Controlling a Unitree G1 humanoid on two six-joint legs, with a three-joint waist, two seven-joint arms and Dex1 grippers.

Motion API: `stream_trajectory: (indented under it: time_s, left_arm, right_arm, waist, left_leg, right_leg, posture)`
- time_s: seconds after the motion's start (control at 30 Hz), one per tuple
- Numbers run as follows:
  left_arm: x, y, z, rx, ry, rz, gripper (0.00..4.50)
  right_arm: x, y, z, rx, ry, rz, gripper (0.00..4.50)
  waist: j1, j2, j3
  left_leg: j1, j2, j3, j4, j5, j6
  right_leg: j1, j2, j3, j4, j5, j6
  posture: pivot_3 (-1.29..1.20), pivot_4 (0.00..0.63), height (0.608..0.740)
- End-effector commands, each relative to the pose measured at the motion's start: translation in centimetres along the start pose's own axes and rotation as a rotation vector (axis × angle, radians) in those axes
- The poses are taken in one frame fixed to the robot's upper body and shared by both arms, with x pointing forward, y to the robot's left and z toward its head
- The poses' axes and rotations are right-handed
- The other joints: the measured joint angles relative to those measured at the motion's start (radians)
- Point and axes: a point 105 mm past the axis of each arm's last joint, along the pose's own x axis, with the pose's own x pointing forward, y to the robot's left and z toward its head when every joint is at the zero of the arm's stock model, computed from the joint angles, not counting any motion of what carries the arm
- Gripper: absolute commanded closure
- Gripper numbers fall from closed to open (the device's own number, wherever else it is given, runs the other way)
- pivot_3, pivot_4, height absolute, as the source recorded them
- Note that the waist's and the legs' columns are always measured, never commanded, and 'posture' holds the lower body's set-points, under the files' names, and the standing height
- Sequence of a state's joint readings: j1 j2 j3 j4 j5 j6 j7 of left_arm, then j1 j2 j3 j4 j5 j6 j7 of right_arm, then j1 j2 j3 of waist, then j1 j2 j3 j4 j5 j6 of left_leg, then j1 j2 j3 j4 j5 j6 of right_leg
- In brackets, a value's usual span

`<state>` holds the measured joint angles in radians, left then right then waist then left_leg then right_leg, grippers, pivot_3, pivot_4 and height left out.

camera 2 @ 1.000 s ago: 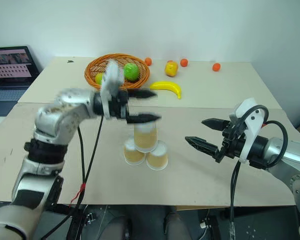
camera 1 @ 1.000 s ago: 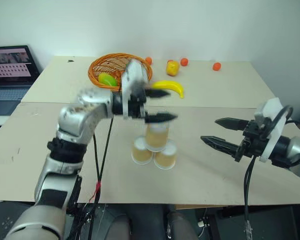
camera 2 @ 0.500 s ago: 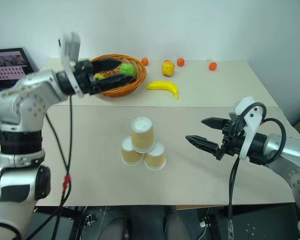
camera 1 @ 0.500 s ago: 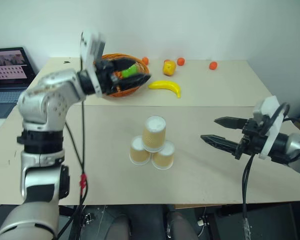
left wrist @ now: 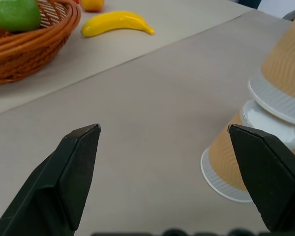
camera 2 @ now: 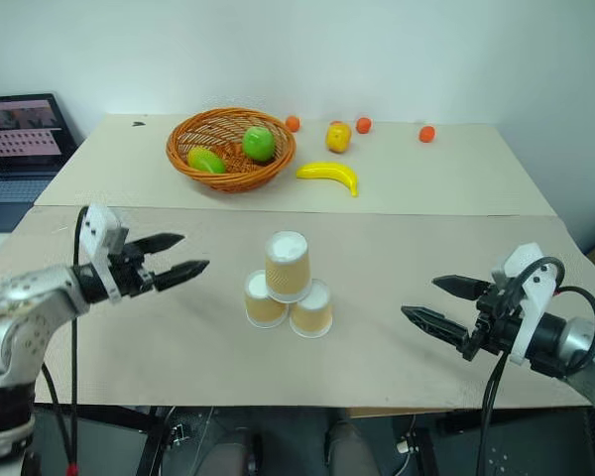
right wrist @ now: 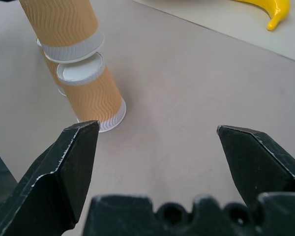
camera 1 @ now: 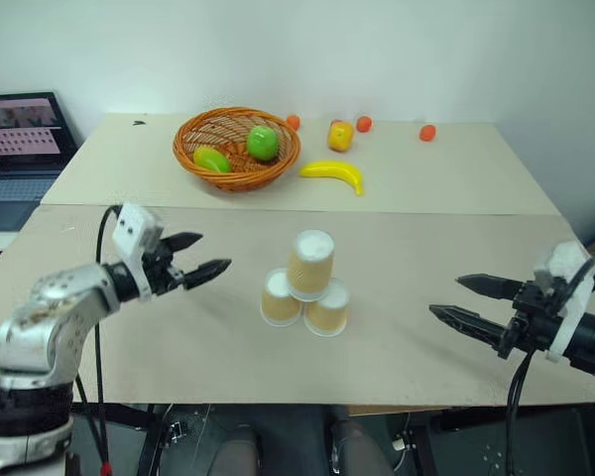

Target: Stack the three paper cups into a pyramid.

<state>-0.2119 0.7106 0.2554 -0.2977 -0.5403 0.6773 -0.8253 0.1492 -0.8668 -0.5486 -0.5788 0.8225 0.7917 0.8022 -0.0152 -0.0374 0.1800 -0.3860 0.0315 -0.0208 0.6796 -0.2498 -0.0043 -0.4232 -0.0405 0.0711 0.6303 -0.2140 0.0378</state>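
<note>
Left end effector (camera 1: 204, 255): released, fingers spread, holding nothing. A second ago it was over the top of the stack; now it has swung out and down to about 9 o'clock of the cups, well apart from them, pointing back toward them.

The three pale orange-tan tapered paper cups with white rims (camera 1: 306, 285) sit mid-surface, upside down: two side by side and touching, the third resting on top across the pair. Top cup looks slightly tilted, though hard to be sure from the head views. Unchanged over the last half second. Judgement: pyramid is built; the arm's retreat reads as the release step finished.

Right end effector (camera 1: 470, 301): released, empty, at about 3 o'clock of the cups, well apart, and lower and further out than a second ago.

Surroundings, all toward 12 o'clock and well clear: woven orange wicker basket (camera 1: 236, 149) with green fruit, yellow banana (camera 1: 334, 174), small orange fruits along the far edge. Open laptop (camera 1: 23, 134) at 10 o'clock. Nothing stands between either end effector and the stack.
</note>
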Motion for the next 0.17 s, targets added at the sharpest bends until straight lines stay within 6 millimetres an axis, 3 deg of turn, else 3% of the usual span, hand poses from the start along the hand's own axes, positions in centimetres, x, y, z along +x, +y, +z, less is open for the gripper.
stream_trajectory:
  time_s: [0.03, 0.17]
  left_arm:
    - [-0.6, -0.7, 0.6, 0.106, -0.058, 0.038, 0.08]
    - [-0.1, -1.2, 0.1, 0.134, -0.087, 0.064, 0.08]
  right_arm:
    - [0.2, 0.2, 0.4, -0.054, -0.041, -0.028, 0.0]
    - [1.2, 0.2, 0.1, -0.051, -0.056, -0.037, 0.0]
  waist:
    - [0.001, 0.0, 0.0]
    - [0.001, 0.0, 0.0]
  left_leg:
    - [0.0, 0.0, 0.0, 0.0, 0.0, 0.0]
    - [0.002, 0.0, 0.0, 0.0, 0.001, 0.0]
  right_leg:
    - [0.0, 0.0, 0.0, 0.0, 0.0, 0.0]
    - [0.001, 0.0, 0.0, 0.001, 0.0, 0.0]
  posture:
    - [0.0, 0.15, 0.737]
    - [0.0, 0.15, 0.737]
